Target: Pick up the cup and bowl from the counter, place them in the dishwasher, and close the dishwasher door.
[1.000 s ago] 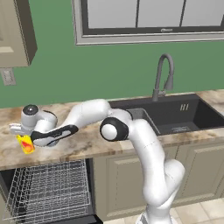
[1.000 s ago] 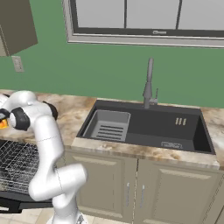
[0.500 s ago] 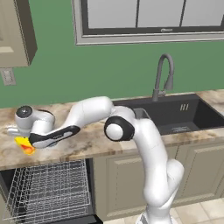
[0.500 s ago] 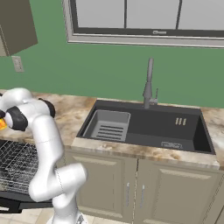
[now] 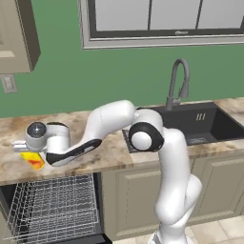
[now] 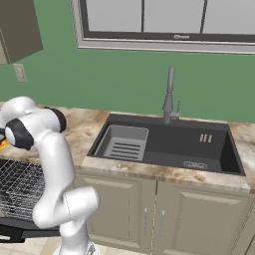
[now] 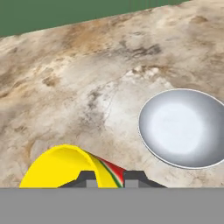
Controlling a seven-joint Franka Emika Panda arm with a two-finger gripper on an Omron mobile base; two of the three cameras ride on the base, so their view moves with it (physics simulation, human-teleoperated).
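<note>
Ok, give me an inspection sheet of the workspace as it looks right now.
Surface: marbled counter, bare around the bowl.
Job's things: cup at the gripper, above the counter's front edge; bowl upright on the counter, apart from the cup; dishwasher open, wire rack out, nothing in it.
Clutter: nothing seen.
Grippers: gripper shut on cup.
Cables: nothing seen.
Surroundings: sink, faucet, window, cabinets.

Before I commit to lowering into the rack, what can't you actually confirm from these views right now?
- Finger contact on the cup: hand view, the bottom band cuts off the gripper.
- Bowl: right edge cropped there.
- Dishwasher door: right base view, just an edge under the wire rack.
- Cup in left base view: half hidden by the hand.
</note>
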